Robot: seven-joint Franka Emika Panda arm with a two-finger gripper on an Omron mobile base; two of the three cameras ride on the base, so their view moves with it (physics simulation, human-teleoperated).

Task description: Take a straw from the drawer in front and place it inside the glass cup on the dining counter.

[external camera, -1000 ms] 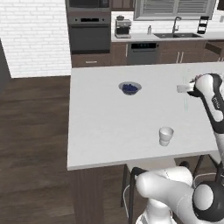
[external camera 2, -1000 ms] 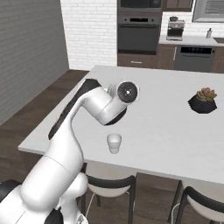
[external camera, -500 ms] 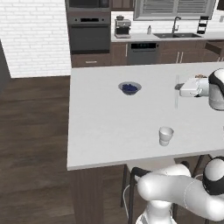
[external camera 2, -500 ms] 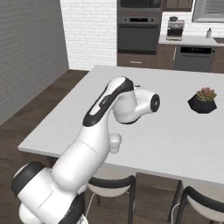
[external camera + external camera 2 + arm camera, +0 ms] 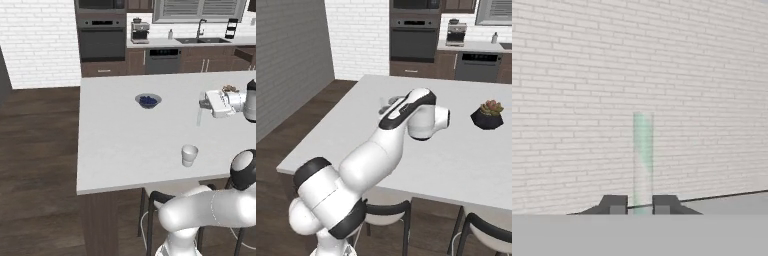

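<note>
Pale straw (image 5: 643,160) is clamped between your fingers (image 5: 615,204), beyond the glass cup (image 5: 189,154); misalignment there could topple it.

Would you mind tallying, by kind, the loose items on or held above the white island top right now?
Glass cup: 1
Grey bowl with dark blue contents: 1
Potted plant in a dark pot: 1
Straw, pinched in the gripper above the dining counter: 1
Total: 4

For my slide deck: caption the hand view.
Hand shut on a pale translucent straw, held upright before a white brick wall.
</note>
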